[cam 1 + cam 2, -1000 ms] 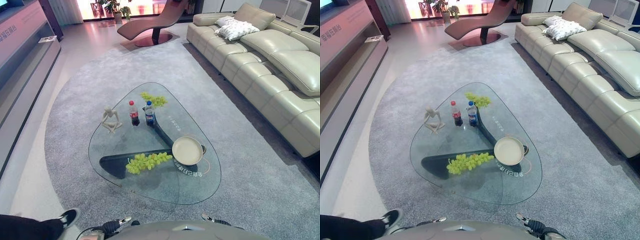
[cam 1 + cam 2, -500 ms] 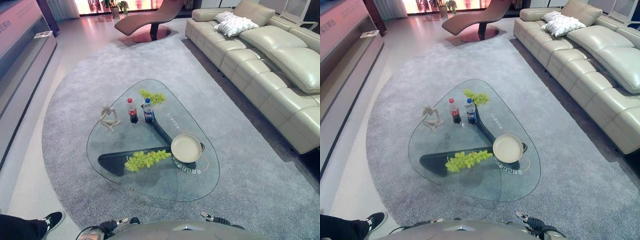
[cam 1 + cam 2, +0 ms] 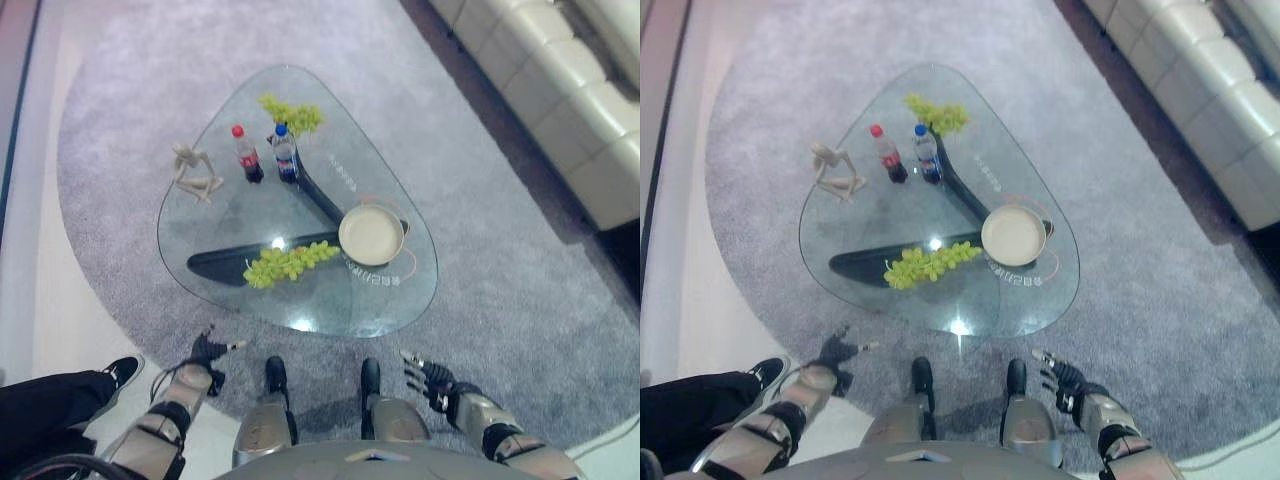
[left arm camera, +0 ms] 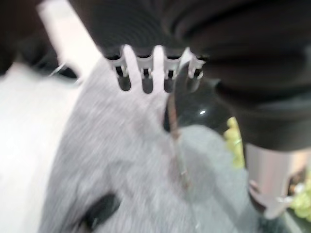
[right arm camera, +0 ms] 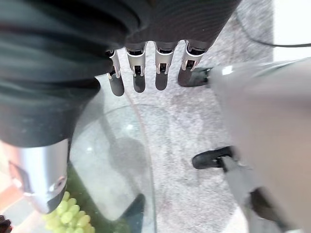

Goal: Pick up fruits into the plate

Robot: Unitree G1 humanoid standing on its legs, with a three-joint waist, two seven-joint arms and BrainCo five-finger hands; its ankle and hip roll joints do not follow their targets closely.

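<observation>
A long bunch of green grapes (image 3: pixel 290 263) lies on the glass table (image 3: pixel 390 300) near its front edge. Just to the right of it sits an empty cream plate (image 3: pixel 371 234). A second bunch of grapes (image 3: pixel 292 113) lies at the table's far end. My left hand (image 3: pixel 205 352) hangs open over the rug, below the table's front left edge, and holds nothing. My right hand (image 3: pixel 428 374) hangs open by the front right edge, also without anything in it. The right wrist view shows its straight fingers (image 5: pixel 138 68) above the glass edge and grapes (image 5: pixel 63 213).
Two small bottles (image 3: pixel 246 153) (image 3: pixel 285 152) and a pale seated figurine (image 3: pixel 192 170) stand on the far half of the table. A person's dark-clad leg and black shoe (image 3: pixel 60 395) are at the lower left. A cream sofa (image 3: pixel 560 90) runs along the right.
The whole picture has shifted as the camera tipped downward and closer. Both hands now show below the table. Nothing on the table has moved.
</observation>
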